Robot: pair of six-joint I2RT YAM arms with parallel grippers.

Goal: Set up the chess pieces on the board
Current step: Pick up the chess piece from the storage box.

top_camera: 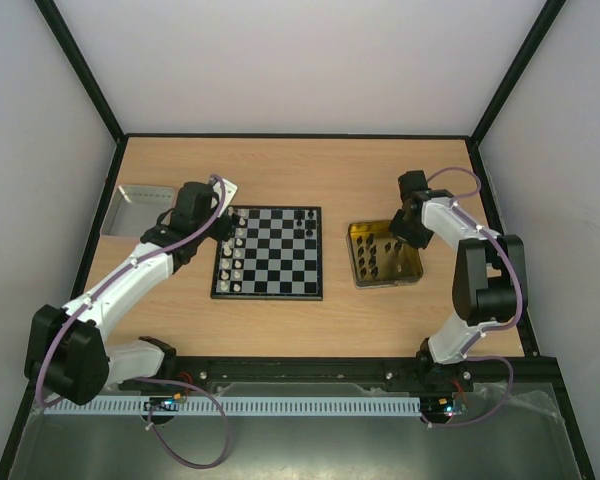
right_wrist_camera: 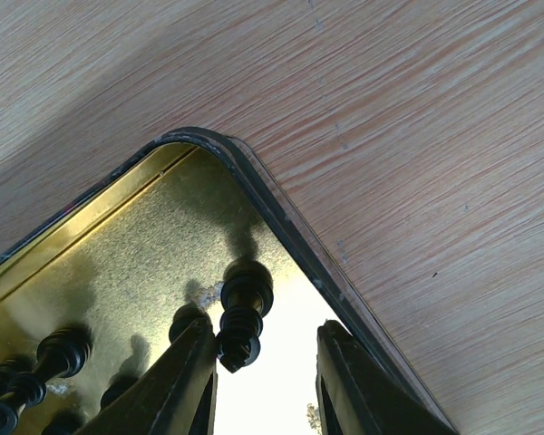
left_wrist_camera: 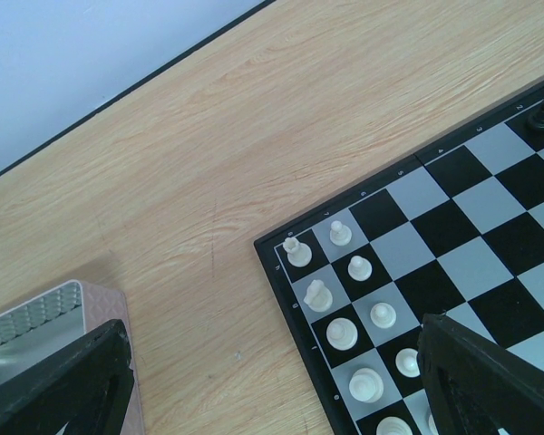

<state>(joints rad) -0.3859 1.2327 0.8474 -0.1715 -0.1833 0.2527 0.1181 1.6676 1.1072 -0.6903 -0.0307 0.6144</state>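
Right wrist view: a small black chess piece (right_wrist_camera: 243,308) sits in a corner of the yellow-tinted shallow metal tray (right_wrist_camera: 118,263), between the parted fingers of the right gripper (right_wrist_camera: 267,337) and not yet pinched. We judge a black pick is not yet in hand. Next we must close gently, lift, and carry it left to the black-and-white checkered board (top_camera: 270,270). Its far right corner holds a few black pieces (top_camera: 304,215) and white pieces (top_camera: 234,250) line its left edge. There the left gripper (left_wrist_camera: 272,362) hovers, spread and empty.
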